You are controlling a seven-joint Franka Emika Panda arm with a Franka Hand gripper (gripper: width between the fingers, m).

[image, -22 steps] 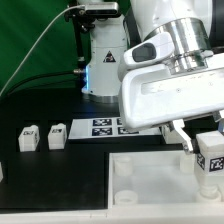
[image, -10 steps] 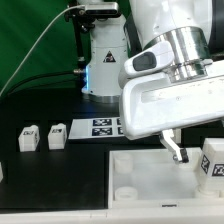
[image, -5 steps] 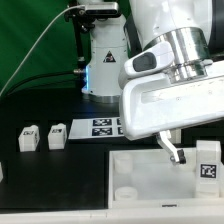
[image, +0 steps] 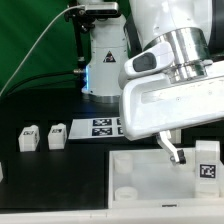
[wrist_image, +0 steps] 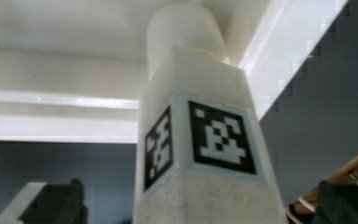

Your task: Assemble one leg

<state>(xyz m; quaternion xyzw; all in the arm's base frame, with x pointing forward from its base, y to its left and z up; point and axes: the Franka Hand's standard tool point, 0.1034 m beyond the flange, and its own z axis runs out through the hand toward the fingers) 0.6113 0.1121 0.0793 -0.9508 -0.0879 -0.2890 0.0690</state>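
My pincer [wrist_image: 197, 197] is open. Its dark fingers [image: 176, 152] stand on either side of the leg [image: 207, 165], with a gap on each side, and they do not touch it. In the exterior view only one finger shows, just beside the leg.

The leg stands upright on the big white panel [image: 150, 172], near the panel's edge at the exterior view's right, and its tag faces that camera. I cannot tell whether its lower end sits in a hole.

A second leg [image: 28, 137] and a third leg [image: 56, 134] lie side by side on the dark surface [image: 60, 175] at the exterior view's left, well apart from my pincer. The marker board [image: 103, 126] lies behind the panel.
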